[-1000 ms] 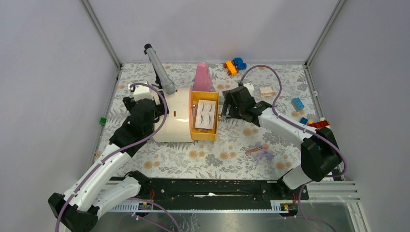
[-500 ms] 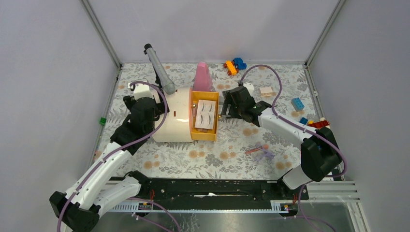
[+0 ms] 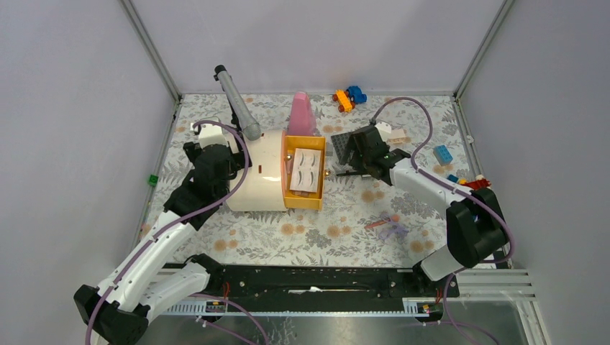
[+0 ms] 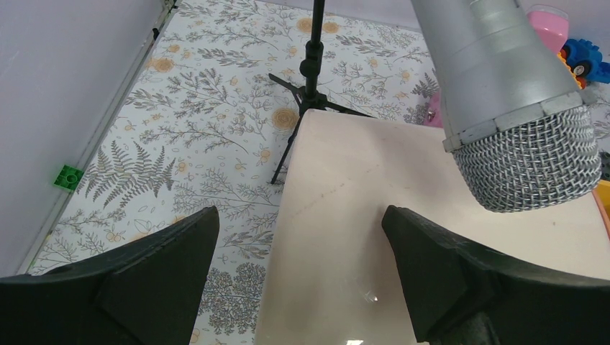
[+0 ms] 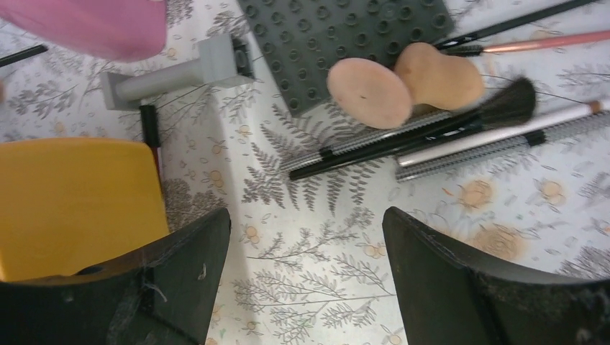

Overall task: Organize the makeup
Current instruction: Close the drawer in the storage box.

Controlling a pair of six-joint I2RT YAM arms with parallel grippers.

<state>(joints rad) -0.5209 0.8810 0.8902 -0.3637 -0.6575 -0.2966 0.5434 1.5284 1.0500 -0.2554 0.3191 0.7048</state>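
Two robot arms reach over a table covered in a floral cloth [image 3: 316, 230].

The right gripper [image 5: 306, 237] hangs just above the cloth with its two black fingers [image 5: 180, 280] spread wide. It holds nothing and touches nothing. To one side of it sits the corner of a yellow tray [image 5: 79, 205]. On the other side lies a loose cluster of makeup, near the fingers but apart from them.

In that cluster, a round peach puff [image 5: 369, 92] overlaps the corner of a dark grey studded plate [image 5: 345, 36]. A peach egg-shaped sponge [image 5: 439, 77] presses against the puff. Just beside these two, several thin brushes [image 5: 460, 147] lie side by side at a slant, one with a dark bristled head [image 5: 509, 103].

The left gripper [image 4: 301, 230] is also fully open and empty. It hovers over the curved top of a cream box [image 4: 345, 215]. A silver microphone [image 4: 503, 93] on a small black tripod leans over that top.

From above, a white card [image 3: 305, 170] with dark lash-like marks lies in the yellow tray, which sits against the cream box.
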